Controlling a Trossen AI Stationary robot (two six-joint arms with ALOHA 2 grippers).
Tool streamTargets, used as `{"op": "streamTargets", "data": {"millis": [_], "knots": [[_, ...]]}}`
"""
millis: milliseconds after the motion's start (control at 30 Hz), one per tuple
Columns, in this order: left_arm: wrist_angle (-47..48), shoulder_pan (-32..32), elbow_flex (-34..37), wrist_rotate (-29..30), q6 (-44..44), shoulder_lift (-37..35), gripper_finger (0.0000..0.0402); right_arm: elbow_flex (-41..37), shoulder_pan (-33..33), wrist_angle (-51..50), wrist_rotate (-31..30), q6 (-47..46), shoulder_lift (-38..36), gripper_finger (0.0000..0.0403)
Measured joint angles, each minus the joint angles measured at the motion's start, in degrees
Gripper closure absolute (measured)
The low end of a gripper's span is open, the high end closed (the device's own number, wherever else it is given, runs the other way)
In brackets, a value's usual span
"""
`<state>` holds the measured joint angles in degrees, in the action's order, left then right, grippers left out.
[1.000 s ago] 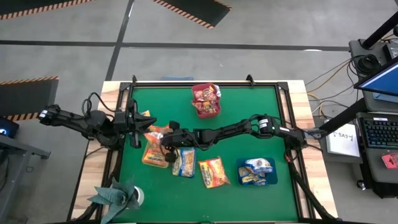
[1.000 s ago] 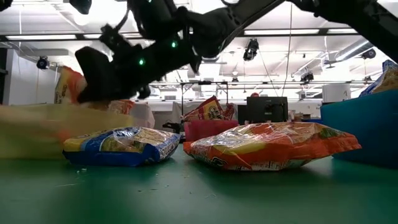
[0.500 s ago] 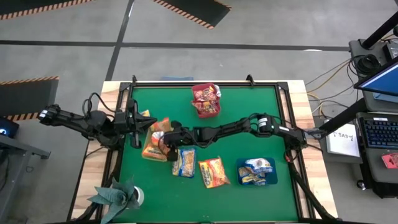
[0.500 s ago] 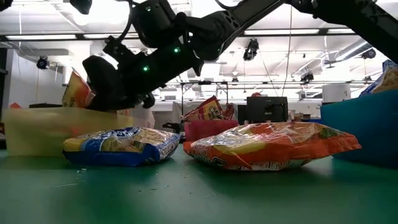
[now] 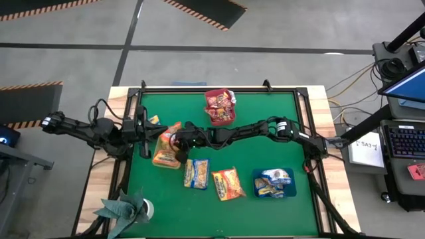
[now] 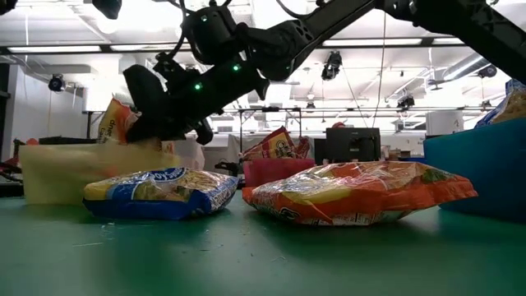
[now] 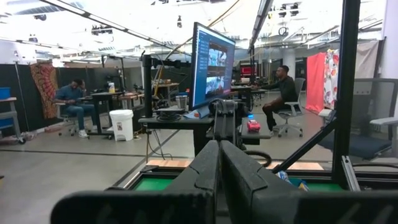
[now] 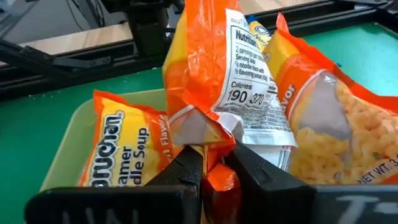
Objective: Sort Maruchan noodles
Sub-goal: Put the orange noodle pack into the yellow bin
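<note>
My right gripper point(image 5: 176, 142) reaches across to the table's left part and is shut on an orange noodle packet point(image 5: 165, 146) over the yellow-green tray point(image 6: 57, 173). In the right wrist view that tray point(image 8: 68, 146) holds an orange packet point(image 8: 124, 146), and another orange packet point(image 8: 336, 130) lies beside the held one. A blue-and-yellow packet point(image 5: 196, 172) and an orange packet point(image 5: 228, 184) lie flat on the mat. My left gripper point(image 7: 219, 163) waits shut at the left edge point(image 5: 142, 137). My right gripper pinches the orange packet's crimped end seam point(image 8: 202, 132) between its two fingers point(image 8: 186, 169), coming level from the table's right side. The packet stands up on edge above the tray point(image 6: 117, 123). Its lower part is hidden behind the tray wall.
A red tray point(image 5: 220, 108) with red packets sits near the far edge. A blue tray point(image 5: 273, 183) with blue-and-yellow packets sits near the right. A paper plant point(image 5: 126, 209) stands at the near left corner. Open green mat lies along the near edge.
My right gripper has carried the orange packet slightly toward the table's far side, still over the yellow-green tray. The packet has stayed at about the same height.
</note>
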<state>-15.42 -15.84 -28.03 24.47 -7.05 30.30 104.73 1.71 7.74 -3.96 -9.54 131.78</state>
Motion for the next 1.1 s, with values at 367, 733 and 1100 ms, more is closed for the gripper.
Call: {"op": "streamTargets", "data": {"millis": [367,733,1100], "knots": [[0.0,0.0,0.0,0.0,0.02,0.0,0.0402,4.14,0.72,-5.5,4.37,0.13,0.11,0.0364],[0.0,0.0,0.0,0.0,0.04,0.0,0.0402,7.4,0.76,-10.69,3.78,0.01,0.11,0.0362],[0.0,0.01,0.0,0.0,0.05,0.04,0.0402,7.41,1.33,-13.36,3.95,-1.94,-0.45,0.0209]]}}
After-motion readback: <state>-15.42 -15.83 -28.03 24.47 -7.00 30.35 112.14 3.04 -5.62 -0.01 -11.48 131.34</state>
